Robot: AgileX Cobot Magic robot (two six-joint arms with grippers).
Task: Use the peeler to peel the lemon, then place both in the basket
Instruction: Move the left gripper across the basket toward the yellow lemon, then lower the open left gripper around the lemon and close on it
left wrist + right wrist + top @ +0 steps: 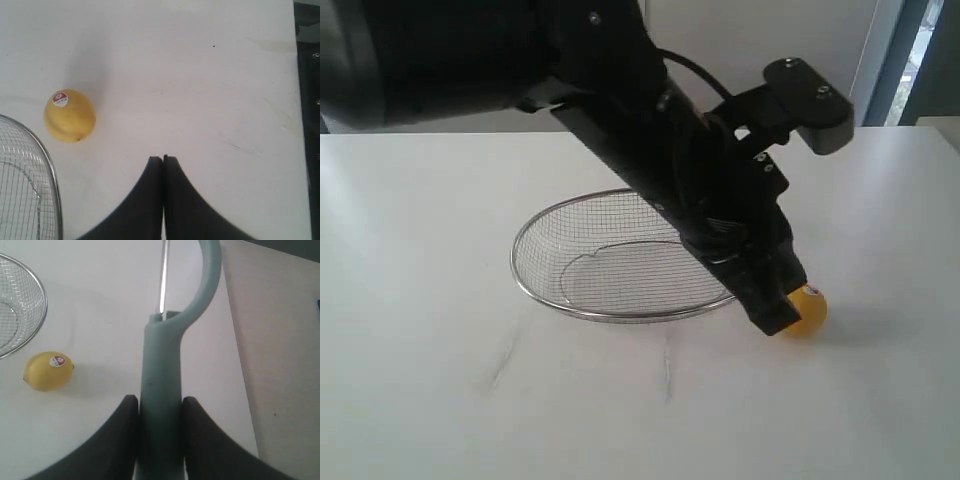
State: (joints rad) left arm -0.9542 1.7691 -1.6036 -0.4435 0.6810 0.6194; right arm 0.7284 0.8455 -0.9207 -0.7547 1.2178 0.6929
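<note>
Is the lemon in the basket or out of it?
Out: the lemon sits on the table just outside the basket rim.

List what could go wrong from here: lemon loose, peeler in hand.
1. The lemon lies free on the table; the left gripper is shut and empty beside it, so any stroke would likely roll it.
2. It sits close to the basket rim; opening there may clip the wire.
3. The right gripper holds the peeler by its handle only; it might twist under load.
</note>
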